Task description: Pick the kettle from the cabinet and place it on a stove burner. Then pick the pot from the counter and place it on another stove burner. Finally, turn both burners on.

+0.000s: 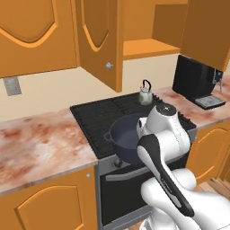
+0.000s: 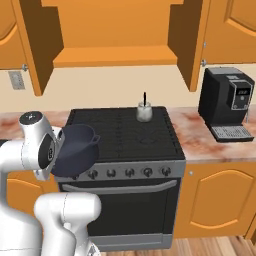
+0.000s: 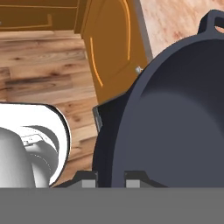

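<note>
Now you carry the pot [image 1: 126,141] over the front left corner of the cooktop [image 2: 150,135], the gripper [image 3: 109,177] clamped on its rim, while the kettle [image 1: 145,95] already sits at the back right burner. Next, I judge, you lower it level onto a free front grate.

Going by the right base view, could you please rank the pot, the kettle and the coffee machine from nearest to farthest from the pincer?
1. The pot: clamped at its rim in the pincer, over the stove's front left corner.
2. The kettle: on a rear burner, toward the right.
3. The coffee machine: on the counter right of the stove, farthest out.
</note>
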Controlling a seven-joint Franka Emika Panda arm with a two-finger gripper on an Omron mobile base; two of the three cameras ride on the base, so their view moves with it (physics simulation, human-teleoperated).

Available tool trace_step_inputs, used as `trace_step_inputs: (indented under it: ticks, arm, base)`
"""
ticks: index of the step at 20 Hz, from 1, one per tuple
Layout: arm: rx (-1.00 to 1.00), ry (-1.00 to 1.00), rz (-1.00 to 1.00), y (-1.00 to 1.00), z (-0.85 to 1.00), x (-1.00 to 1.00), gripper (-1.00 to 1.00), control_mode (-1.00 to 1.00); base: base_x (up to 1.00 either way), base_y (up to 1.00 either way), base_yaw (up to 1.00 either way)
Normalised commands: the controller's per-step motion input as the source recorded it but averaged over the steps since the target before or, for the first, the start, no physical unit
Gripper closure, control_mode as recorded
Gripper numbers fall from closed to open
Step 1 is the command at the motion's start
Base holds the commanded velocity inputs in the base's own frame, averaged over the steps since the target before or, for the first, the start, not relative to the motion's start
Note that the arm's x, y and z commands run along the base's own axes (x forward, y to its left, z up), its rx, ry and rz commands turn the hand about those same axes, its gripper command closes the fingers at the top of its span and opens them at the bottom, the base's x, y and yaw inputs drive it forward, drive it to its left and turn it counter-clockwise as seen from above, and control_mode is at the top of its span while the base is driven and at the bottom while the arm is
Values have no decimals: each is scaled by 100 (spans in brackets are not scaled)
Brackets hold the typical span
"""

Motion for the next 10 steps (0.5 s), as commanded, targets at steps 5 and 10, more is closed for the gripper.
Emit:
trace_step_inputs:
  ticks: [5,10]
  arm:
    - [0,0,0,0,0,0,100,100]
    - [0,0,0,0,0,0,100,100]
  base:
    - [39,-10,0]
    - [27,-28,0]
